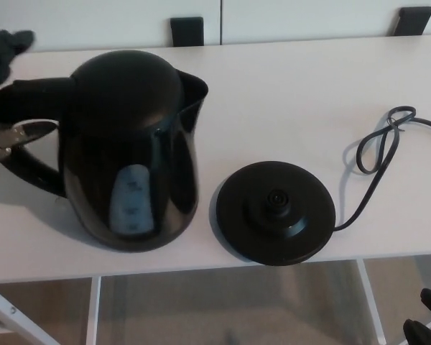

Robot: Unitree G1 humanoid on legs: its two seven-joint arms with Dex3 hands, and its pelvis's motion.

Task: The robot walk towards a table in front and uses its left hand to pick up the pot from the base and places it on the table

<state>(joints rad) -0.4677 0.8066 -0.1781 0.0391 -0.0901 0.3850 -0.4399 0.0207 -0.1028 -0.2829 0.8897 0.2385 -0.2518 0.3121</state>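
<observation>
Little of the robot's right hand [426, 320] shows, low in the right corner and below the front edge of the white bench [287, 93]; it is open. On the bench near that edge lies the round black base [276, 213], bare. Just beside it to the left, with a narrow gap between them, the black pot [129, 147] stands upright on the bench top, its water window facing front and its spout toward the far right. The pot's handle points left, where the left hand [1, 135] meets it at the picture's edge; its grip cannot be told. A black cord [379, 154] runs from the base, loops, and leaves to the right. Two black blocks [187, 31] stand beyond the far edge.
</observation>
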